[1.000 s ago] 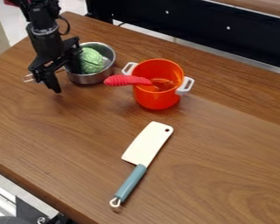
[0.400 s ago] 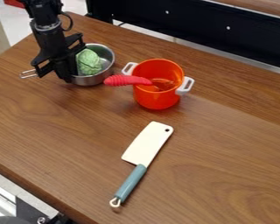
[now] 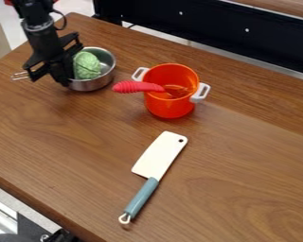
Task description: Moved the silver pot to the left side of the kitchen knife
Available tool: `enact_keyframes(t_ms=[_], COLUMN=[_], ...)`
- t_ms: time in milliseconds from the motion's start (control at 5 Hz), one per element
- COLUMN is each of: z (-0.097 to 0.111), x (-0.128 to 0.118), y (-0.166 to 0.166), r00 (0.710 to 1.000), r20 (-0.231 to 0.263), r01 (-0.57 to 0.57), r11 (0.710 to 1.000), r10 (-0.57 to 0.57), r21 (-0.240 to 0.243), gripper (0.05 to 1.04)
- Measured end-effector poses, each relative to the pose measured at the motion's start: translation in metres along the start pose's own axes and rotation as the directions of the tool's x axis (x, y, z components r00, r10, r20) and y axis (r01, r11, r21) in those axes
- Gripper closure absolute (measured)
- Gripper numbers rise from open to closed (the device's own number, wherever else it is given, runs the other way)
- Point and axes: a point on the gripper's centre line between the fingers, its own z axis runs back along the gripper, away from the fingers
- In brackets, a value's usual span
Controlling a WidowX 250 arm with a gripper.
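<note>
The silver pot [image 3: 94,85] stands at the upper left of the table, its wire handle pointing left and a green cabbage-like ball [image 3: 87,65] inside it. At the pot's left side, where the handle meets the wall, the black gripper [image 3: 63,79] is shut on the pot, hiding that part of the rim. The kitchen knife [image 3: 159,155] lies flat near the middle, its cream blade toward the back and its blue-grey grip toward the front. The pot is behind and to the left of the knife.
Right of the silver pot stands an orange pot [image 3: 170,105] with white handles, a red-handled utensil [image 3: 138,87] resting in it. The wooden table [image 3: 65,156] has its front edge at lower left, and a black rail [image 3: 211,28] runs behind its back edge.
The gripper's fingers have come together at the pot's left side. Since then, the gripper and the silver pot with the green ball have shifted slightly left. The knife and orange pot have stayed put.
</note>
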Motion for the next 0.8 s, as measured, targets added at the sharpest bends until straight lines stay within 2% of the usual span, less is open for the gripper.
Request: enact_keyframes(t_ms=[200,400,600,800], z=[0.003,0.016,0.021,0.027], x=[0.008,0.013,0.001,-0.020], y=[0.017,0.035,0.060,0.082], r00=[0.998,0.995,0.979,0.948], r20=[-0.052,-0.061,-0.087,-0.106], r01=[0.032,0.075,0.179,0.292], r11=[0.999,0.996,0.981,0.953], r10=[-0.033,-0.078,-0.185,-0.300], r21=[-0.017,-0.049,-0.074,-0.086], gripper=[1.025,1.026,1.027,1.027])
